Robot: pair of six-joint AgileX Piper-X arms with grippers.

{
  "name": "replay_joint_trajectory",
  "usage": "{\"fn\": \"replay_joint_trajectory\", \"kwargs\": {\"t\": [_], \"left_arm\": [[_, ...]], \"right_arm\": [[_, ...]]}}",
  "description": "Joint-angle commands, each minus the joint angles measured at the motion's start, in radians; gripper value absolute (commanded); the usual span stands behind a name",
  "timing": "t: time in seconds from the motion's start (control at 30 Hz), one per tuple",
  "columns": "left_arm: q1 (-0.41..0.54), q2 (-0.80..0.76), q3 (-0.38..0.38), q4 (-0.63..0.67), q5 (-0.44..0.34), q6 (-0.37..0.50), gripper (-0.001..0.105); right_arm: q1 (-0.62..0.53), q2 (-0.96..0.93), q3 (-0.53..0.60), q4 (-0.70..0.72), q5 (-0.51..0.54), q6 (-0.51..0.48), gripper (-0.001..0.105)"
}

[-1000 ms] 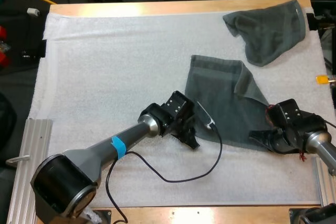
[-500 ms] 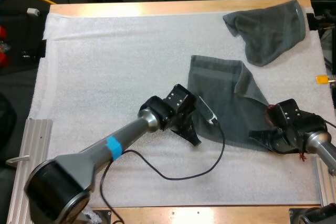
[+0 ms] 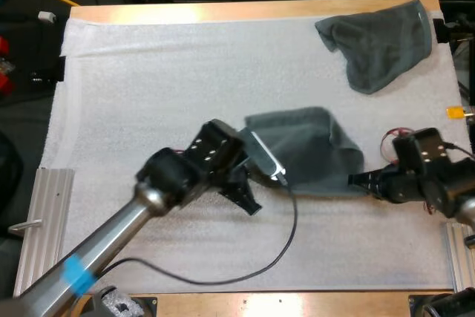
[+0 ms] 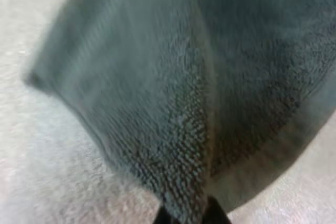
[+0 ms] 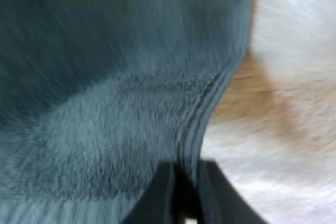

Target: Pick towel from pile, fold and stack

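High view, centre right, dark grey-green towel (image 3: 304, 146) bunched and creased, left claw (image 3: 247, 197) and right claw (image 3: 359, 180) each clamped on its hem.

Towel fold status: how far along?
Done: one towel is off the pile, mid-mat. In hand: the left gripper and right gripper each pinch an edge of it, with the cloth bunched between them and not cleanly folded yet. Left: finish the fold, stack it, then handle the crumpled towel at the far right corner.
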Motion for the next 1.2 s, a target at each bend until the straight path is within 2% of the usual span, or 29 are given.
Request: {"fn": "replay_joint_trajectory", "kwargs": {"t": [0.0,0.1,0.27,0.4,0.47,0.6,0.73,0.77,0.83,0.93,1.03,1.1,1.17], "left_arm": [[-0.002,-0.03,-0.017,0.043,-0.015,-0.001,0.002],[-0.005,-0.093,-0.065,0.148,-0.002,-0.004,0.002],[-0.005,-0.157,-0.15,0.28,0.004,-0.017,0.002],[-0.042,-0.196,-0.204,0.338,0.082,-0.068,0.002],[-0.084,-0.21,-0.223,0.362,0.086,-0.092,0.002],[-0.157,-0.238,-0.235,0.395,0.08,-0.173,0.002],[-0.173,-0.234,-0.228,0.393,0.076,-0.211,0.002],[-0.173,-0.23,-0.217,0.387,0.053,-0.21,0.002],[-0.168,-0.215,-0.187,0.366,-0.004,-0.21,0.002],[-0.127,-0.184,-0.117,0.3,-0.015,-0.204,0.002],[-0.05,-0.149,-0.04,0.18,-0.015,-0.193,0.002],[0.021,-0.115,0.003,0.09,-0.009,-0.17,0.002],[0.07,-0.081,0.019,0.03,0.001,-0.144,0.002]], "right_arm": [[0.002,-0.032,-0.03,0.041,-0.042,0.005,0.0],[0.002,-0.102,-0.09,0.111,-0.103,0.01,0.0],[0.002,-0.193,-0.181,0.21,-0.123,0.013,0.0],[0.002,-0.249,-0.25,0.306,-0.146,0.013,0.0],[0.002,-0.267,-0.275,0.345,-0.151,0.013,0.0],[0.002,-0.303,-0.333,0.418,-0.221,0.03,0.0],[0.002,-0.316,-0.344,0.453,-0.262,0.057,0.0],[0.002,-0.316,-0.337,0.454,-0.263,0.057,0.0],[0.002,-0.302,-0.309,0.45,-0.257,0.057,0.0],[0.002,-0.254,-0.233,0.391,-0.251,0.06,0.0],[0.002,-0.191,-0.153,0.235,-0.206,0.101,0.0],[0.001,-0.128,-0.114,0.078,-0.162,0.146,0.0],[0.001,-0.059,-0.095,-0.026,-0.158,0.2,0.0]]}}
